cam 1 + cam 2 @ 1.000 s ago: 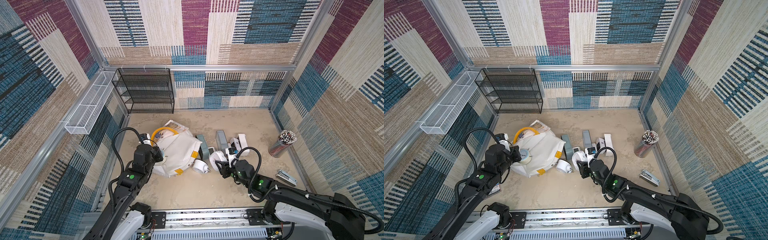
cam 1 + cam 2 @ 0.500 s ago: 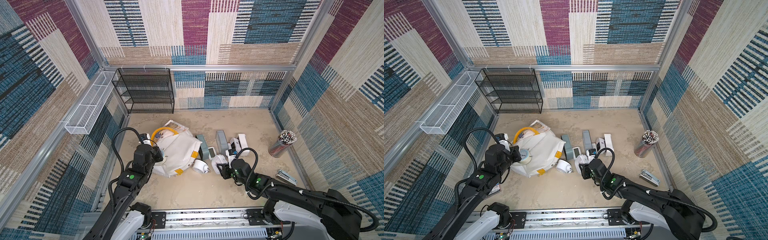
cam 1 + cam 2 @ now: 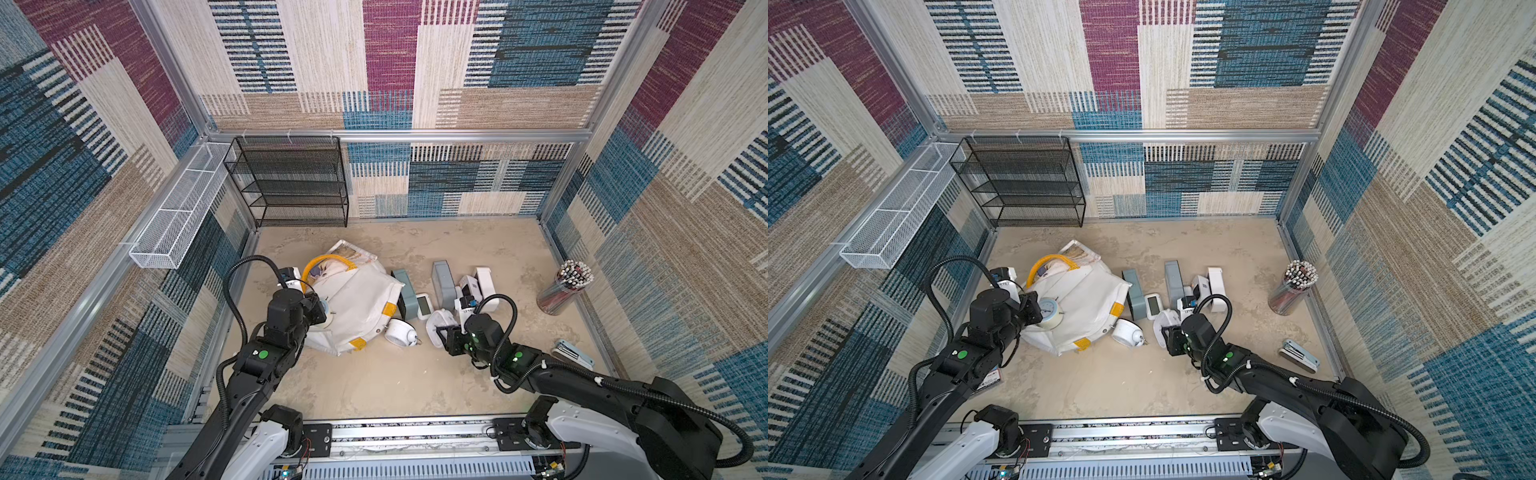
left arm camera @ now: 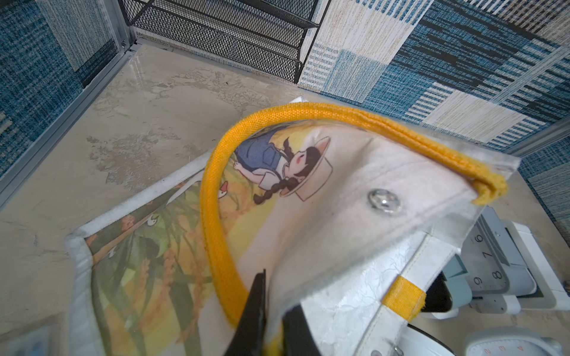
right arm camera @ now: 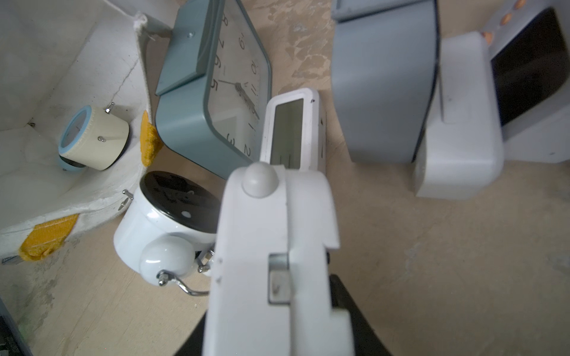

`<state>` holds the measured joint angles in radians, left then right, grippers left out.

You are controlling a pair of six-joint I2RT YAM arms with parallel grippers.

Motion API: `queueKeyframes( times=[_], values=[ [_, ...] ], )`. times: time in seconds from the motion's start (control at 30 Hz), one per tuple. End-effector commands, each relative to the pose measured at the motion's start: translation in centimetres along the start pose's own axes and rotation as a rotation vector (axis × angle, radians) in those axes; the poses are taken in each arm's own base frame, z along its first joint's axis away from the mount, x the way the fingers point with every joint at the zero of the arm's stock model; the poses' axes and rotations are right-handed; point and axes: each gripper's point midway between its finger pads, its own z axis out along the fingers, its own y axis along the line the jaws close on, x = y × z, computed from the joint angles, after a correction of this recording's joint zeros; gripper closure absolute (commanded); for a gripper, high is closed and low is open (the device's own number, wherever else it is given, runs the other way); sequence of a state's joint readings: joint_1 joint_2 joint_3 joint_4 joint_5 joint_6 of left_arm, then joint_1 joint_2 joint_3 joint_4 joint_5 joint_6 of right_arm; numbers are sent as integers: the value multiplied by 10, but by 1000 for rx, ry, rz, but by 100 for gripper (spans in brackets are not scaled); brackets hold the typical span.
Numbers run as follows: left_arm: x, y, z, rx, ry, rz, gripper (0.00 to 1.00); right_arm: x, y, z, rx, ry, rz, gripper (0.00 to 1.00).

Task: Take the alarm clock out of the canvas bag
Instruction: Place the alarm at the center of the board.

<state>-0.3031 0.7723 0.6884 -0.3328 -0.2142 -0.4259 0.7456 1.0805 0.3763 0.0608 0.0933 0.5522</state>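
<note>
The white canvas bag (image 3: 361,303) with yellow handles lies slumped on the floor at the left. My left gripper (image 4: 274,302) is shut on its rim (image 4: 308,277) and holds the mouth up, as a top view shows (image 3: 1034,309). A small cream alarm clock with a blue rim (image 5: 92,138) sits inside the bag (image 5: 61,77); a top view shows it too (image 3: 1049,312). My right gripper (image 5: 277,323) is shut on a white alarm clock (image 5: 271,246) outside the bag, just right of it in both top views (image 3: 438,330) (image 3: 1163,328).
Several clocks stand on the floor right of the bag: a white twin-bell one (image 3: 401,332), a teal square one (image 3: 405,291), a small digital one (image 3: 424,305), a grey one (image 3: 442,282). Pencil jar (image 3: 565,286) and stapler (image 3: 575,353) are at the right, black wire rack (image 3: 291,183) at the back.
My right gripper has shifted slightly toward the front with the white alarm clock in it. The left arm and the bag have not moved.
</note>
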Motion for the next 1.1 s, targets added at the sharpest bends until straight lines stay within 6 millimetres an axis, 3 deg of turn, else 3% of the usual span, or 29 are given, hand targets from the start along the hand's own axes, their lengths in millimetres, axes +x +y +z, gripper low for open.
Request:
queueKeyframes(
  times=[0.0, 0.57, 0.73, 1.07],
  values=[
    [4, 6, 0, -29, 12, -8, 100, 0, 1, 2, -13, 5, 26, 60],
    [3, 6, 0, -32, 10, -9, 100, -4, -15, 1, 66, 9, 57, 36],
    [3, 6, -1, -31, 8, -9, 100, -8, -17, -2, 81, -8, 62, 20],
    [4, 7, -1, -35, 7, -11, 100, -21, -24, -10, 143, -48, 63, 12]
  ],
)
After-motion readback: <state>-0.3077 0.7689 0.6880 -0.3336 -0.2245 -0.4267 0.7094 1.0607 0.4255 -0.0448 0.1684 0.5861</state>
